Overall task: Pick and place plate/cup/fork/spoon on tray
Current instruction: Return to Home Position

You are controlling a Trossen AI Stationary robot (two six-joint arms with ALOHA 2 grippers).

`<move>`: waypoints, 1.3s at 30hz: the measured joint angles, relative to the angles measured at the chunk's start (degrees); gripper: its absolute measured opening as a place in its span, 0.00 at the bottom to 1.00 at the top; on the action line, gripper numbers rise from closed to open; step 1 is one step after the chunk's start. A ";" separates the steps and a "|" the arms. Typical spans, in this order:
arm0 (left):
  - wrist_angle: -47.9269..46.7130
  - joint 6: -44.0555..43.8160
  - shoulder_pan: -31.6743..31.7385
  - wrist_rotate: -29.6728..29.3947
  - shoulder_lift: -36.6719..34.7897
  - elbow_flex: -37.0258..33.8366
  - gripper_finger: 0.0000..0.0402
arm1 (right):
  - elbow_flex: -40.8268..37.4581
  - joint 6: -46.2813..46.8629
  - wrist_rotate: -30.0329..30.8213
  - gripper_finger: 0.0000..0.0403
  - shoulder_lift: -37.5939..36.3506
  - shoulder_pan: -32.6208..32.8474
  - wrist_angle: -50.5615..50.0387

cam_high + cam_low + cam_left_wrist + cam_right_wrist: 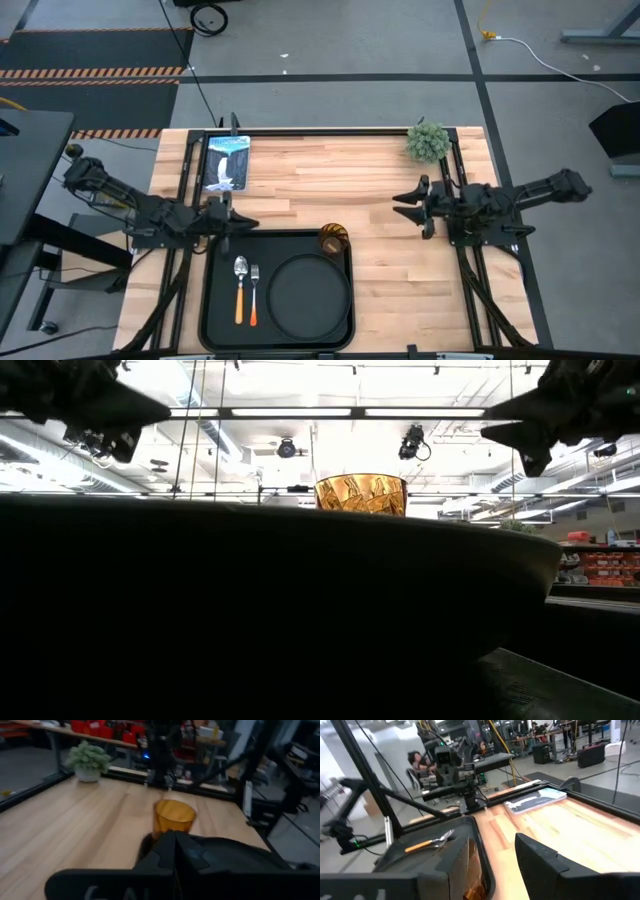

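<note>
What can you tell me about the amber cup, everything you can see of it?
The cup is small, round and translucent amber-brown, looking like cut glass or plastic with a faceted pattern on its wall. It stands upright, mouth open upward, apparently empty. It sits in the far right corner of the black tray, just beyond the round black plate. Neither claw touches it; both arms are off to the table's sides.
</note>
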 joint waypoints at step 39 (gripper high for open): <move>2.61 12.19 3.48 -9.29 -19.03 -10.79 0.02 | -8.35 -0.04 -19.31 0.07 -6.02 -30.81 9.87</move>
